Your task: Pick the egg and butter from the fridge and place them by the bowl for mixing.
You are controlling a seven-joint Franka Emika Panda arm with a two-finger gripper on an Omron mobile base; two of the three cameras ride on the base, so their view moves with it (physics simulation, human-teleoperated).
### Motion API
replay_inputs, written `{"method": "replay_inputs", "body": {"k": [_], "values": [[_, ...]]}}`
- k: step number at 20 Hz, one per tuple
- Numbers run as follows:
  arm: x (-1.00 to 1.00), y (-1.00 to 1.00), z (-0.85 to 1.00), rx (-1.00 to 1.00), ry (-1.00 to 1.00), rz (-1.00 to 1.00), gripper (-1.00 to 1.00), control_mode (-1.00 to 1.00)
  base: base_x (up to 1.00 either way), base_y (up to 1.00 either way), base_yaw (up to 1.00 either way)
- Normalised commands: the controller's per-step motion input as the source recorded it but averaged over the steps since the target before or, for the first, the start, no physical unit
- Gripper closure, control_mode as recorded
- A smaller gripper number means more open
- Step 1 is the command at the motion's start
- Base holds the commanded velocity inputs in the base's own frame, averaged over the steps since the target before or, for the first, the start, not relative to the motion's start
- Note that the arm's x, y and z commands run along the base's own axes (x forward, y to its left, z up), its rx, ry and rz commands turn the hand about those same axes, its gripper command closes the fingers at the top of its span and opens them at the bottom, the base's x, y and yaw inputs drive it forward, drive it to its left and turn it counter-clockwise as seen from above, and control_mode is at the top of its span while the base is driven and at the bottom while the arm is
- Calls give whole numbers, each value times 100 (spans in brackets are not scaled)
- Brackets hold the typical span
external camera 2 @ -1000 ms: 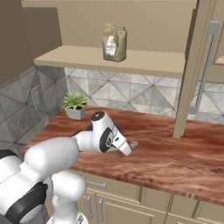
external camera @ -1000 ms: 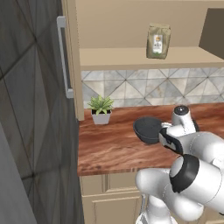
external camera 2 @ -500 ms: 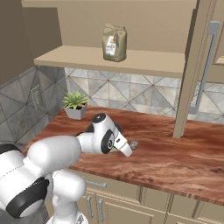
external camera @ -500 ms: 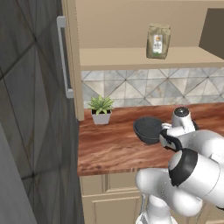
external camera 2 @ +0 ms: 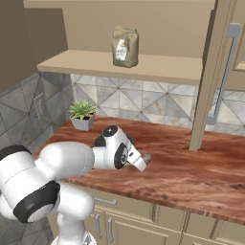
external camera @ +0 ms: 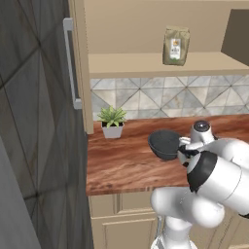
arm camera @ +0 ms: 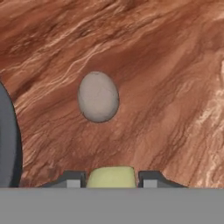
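Observation:
The egg (arm camera: 98,97), a brownish-grey ball, lies on the wooden counter (arm camera: 166,65) just ahead of my gripper (arm camera: 111,179). The pale yellow-green butter (arm camera: 111,176) sits between the two fingertips (arm camera: 72,178), which touch it on both sides, low over the counter. The dark grey bowl (external camera: 164,143) stands right beside my hand, and its rim (arm camera: 6,140) shows at the left of the hand view. From the right base camera my gripper (external camera 2: 139,162) points down at the counter with the egg (external camera 2: 147,156) next to it. The grey fridge (external camera: 34,121) stands at far left.
A small potted plant (external camera: 112,122) stands at the back of the counter near the tan door's grey handle (external camera: 70,63). A paper bag (external camera: 175,45) sits on the shelf above. A tan upright panel (external camera 2: 206,81) rises from the counter at right.
The arm has shifted only slightly. My hand stays low beside the bowl with the butter in it.

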Motion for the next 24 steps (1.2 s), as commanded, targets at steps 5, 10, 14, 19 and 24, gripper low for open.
{"method": "replay_inputs", "body": {"k": [5,10,14,19,24], "values": [[38,-2,-5,0,0,0,-100,-100,0,0,0],[-31,11,26,0,-1,0,-100,-100,0,0,0],[-100,60,55,0,-4,0,-100,-100,0,0,0],[-100,48,75,2,1,0,-100,-100,0,0,0],[-100,30,88,5,4,0,-100,-100,0,0,0]]}}
